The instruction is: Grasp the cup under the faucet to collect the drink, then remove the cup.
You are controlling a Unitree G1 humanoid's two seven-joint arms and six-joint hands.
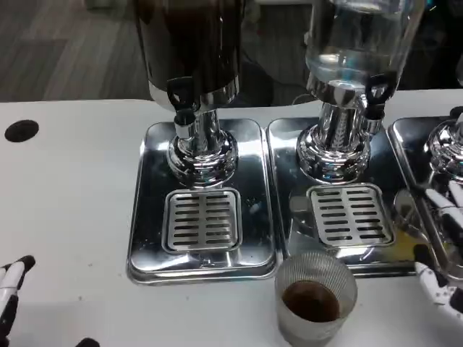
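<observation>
Nearest, ribbed clear cup (316, 298) with some dark drink, on table (72, 217) before drip tray (351, 215): light, slippery, spillable, best gripped mid-wall; left hand (11, 289), right hand (441, 238) fingers apart, empty.

Single head view, steeply down and close over the white table (65, 217), forward toward the dispensers (195, 50).

Ribbed clear cup (316, 298); glossy mirror-metal trays (148, 217); matt white table (65, 210).

Drinks station, chrome beverage dispensers (199, 87) on drip trays (201, 220), white table (65, 210)
</observation>
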